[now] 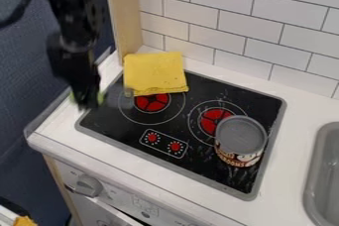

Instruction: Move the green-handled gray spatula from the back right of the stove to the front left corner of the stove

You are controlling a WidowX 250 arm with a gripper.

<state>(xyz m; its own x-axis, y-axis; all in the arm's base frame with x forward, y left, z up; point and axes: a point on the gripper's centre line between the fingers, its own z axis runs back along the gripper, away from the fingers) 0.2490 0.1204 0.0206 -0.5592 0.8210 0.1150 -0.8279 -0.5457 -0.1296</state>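
My tool [87, 103] hangs low at the left edge of the stove [198, 168], right at a small green thing [100, 97] that peeps out on both sides of it. I cannot tell how far open my tool is, nor whether it has hold of the green thing or only hangs in front of it. The green thing is by the stove's left rim, near the dark wall [33, 71]; just what it is, I cannot make out.

To handle it well, I judge that I need to be sure of my hold first: tool centred on the green thing, an even squeeze, then a small straight lift to test it. It looks small enough to slip or twist if I catch it off centre. The wall side leaves me little room, so any sideways move is best made towards the stove, slowly, and only once I am high enough to clear the rim.

The yellow cloth [155, 73] lies over the stove's back left part, partly across a burner [152, 102]; a low sweep that way could drag it. The can [241, 138] stands upright near the stove's right side, partly over the other burner, well apart from me. For any lowering, I should come straight down onto the bench [126, 158] or stove and let go gently.
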